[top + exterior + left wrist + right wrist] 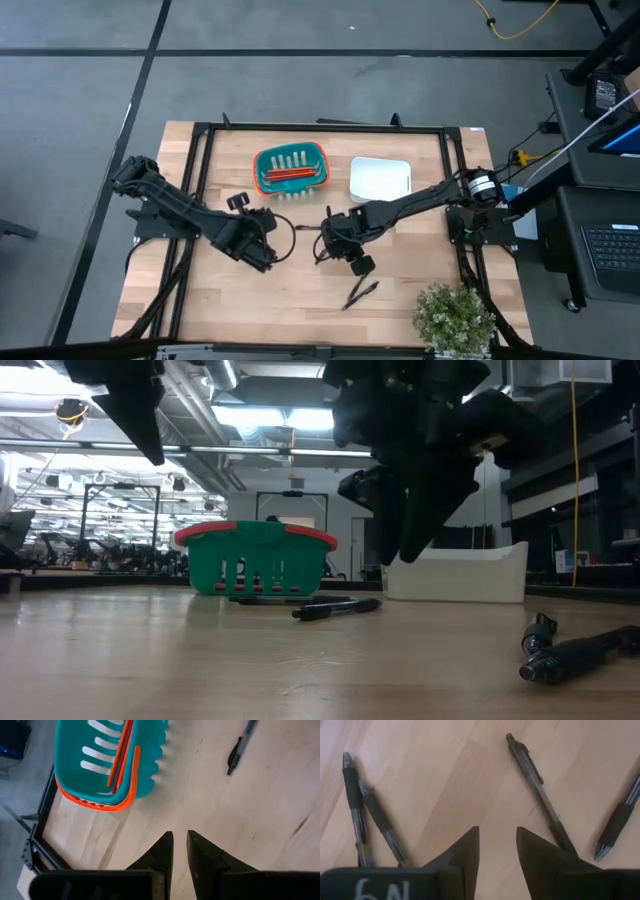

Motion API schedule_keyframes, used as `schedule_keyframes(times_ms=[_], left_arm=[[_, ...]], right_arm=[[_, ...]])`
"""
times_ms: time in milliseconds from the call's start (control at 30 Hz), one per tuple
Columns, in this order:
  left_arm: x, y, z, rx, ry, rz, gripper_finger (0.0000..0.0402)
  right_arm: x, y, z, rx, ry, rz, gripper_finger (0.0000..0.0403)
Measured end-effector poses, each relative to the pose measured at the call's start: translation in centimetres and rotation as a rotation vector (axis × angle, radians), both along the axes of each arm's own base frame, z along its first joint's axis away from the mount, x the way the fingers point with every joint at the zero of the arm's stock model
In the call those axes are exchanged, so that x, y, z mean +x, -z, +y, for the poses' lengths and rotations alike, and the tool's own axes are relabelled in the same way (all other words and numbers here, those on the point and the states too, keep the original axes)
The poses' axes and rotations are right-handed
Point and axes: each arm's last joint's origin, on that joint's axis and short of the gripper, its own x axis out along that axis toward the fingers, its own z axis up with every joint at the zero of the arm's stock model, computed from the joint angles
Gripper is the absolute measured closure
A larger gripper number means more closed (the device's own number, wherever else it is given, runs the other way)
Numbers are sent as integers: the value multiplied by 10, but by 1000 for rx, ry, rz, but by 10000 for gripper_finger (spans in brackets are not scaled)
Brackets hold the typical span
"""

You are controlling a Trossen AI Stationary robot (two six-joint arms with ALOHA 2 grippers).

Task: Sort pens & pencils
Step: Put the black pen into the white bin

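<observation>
Hovering my right gripper (pixel 497 847) low over the worktop (pixel 300 290), I have its fingers parted and empty, with bare wood showing between the tips. Pens (pixel 537 790) lie to either side of it in the right wrist view: two crossing each other on one flank, one long pen angled just past a fingertip on the other, and a fourth further out. I judge the spread stance is there to straddle whichever pen I drop onto next, and the angled one nearest the tip looks the easiest pick. Out from there, the white bin (pixel 380 179) sits just beyond this gripper, presumably the pens' destination, though I can't see inside it. My left gripper (pixel 180 850) waits off to the side, fingers nearly closed with only a thin gap and nothing held. Ahead of it stands the teal basket (pixel 150 765) with the pencils (pixel 120 755) already lying inside, so that half of the sort looks finished. No other pen lies loose beside the basket.
</observation>
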Motion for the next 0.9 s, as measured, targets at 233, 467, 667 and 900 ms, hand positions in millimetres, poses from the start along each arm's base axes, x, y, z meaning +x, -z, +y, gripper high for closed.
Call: schedule_keyframes(times_ms=[233, 467, 667, 900], left_arm=[[2, 0, 9, -10, -17, 40, 352], [-2, 0, 15, -3, -31, 106, 352], [-10, -1, 12, 20, -21, 164, 352], [-20, -3, 7, 60, -44, 196, 352]], right_arm=[[15, 2, 0, -32, -81, -12, 274], [47, 4, 2, -135, -156, 136, 274], [55, 16, 4, -140, -163, 169, 274], [58, 15, 3, -172, -206, 124, 274]])
